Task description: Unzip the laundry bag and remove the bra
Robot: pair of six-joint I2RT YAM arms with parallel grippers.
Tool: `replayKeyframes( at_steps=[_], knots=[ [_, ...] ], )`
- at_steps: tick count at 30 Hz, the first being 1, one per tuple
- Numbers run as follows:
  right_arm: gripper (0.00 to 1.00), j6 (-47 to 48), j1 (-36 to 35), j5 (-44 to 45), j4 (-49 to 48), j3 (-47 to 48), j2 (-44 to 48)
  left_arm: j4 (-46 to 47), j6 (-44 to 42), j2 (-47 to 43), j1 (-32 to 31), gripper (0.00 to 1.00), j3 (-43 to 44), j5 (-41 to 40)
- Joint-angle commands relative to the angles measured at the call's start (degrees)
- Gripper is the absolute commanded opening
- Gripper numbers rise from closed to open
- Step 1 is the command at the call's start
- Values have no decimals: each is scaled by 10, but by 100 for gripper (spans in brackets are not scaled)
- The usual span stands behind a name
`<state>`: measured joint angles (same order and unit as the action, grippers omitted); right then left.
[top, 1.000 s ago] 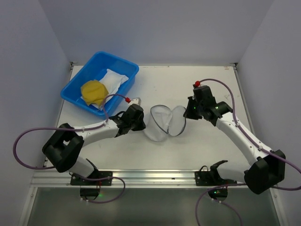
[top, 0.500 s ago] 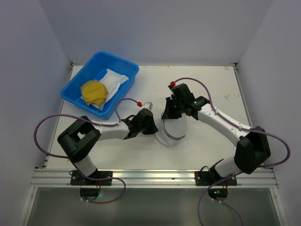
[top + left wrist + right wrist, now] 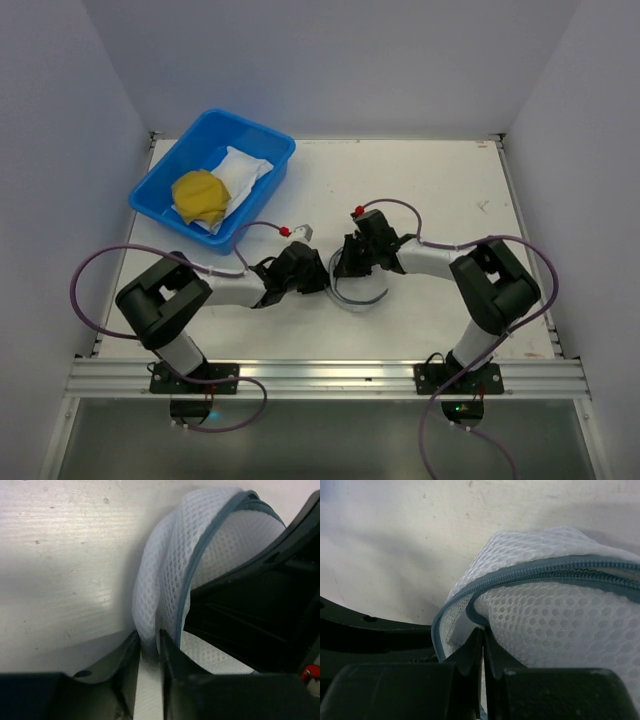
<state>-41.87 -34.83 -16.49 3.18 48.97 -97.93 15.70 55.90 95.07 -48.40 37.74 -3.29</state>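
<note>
- While pinching a fold of white mesh, the left end effector is holding its jaws at a narrow gap, low in the left wrist view.
- Low in the right wrist view, the right end effector is pressing its jaws almost together on the mesh just beneath the zipper band.
- From above, the left end effector and the right end effector are facing each other a little below the middle of the frame, both touching the left part of the laundry bag.
- The laundry bag is bunching upward beside them. Its grey zipper band is curving over the top of the mesh, and its lower edge is resting on the tabletop.
- The pictures are not showing whether the zipper is open or shut.
- A folded yellow cloth is lying in the blue tub at the upper left of the overhead frame, well apart from the bag and from both arms.
- A white cloth is lying in the same tub, just beside the yellow cloth and partly under it.
</note>
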Motion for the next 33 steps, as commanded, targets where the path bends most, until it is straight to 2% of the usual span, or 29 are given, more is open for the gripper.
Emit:
replayKeyframes(
  at_steps=[1,2,5,6,8,12,14,15,19,21,27,33],
  knots=[
    [4,-13,-2,3,-62,-12,-17,-4,7,-29,-2,30,-28,-20],
    [6,-11,-2,4,-59,-12,-15,-11,8,-36,-2,33,-31,-23],
    [22,1,-2,15,-25,-2,10,-40,11,-79,-2,44,-48,-35],
    [29,6,-2,19,-9,2,19,-49,11,-93,-1,50,-56,-39],
    [36,20,-2,37,32,18,48,-80,9,-139,-1,56,-62,-58],
    [64,44,-3,67,98,44,103,-136,-4,-219,0,72,-58,-95],
    [70,57,-3,88,143,60,134,-185,-14,-254,4,77,-49,-116],
    [77,60,-3,95,155,66,144,-196,-18,-264,8,81,-41,-119],
    [94,83,-3,133,221,97,194,-240,-32,-313,27,88,-24,-128],
    [99,92,-4,152,257,121,216,-249,-40,-325,45,90,-11,-125],
    [99,137,11,240,307,171,252,-293,-94,-349,119,93,40,-96],
    [99,149,109,264,336,172,329,-387,-158,-412,165,99,115,-138]
  ],
)
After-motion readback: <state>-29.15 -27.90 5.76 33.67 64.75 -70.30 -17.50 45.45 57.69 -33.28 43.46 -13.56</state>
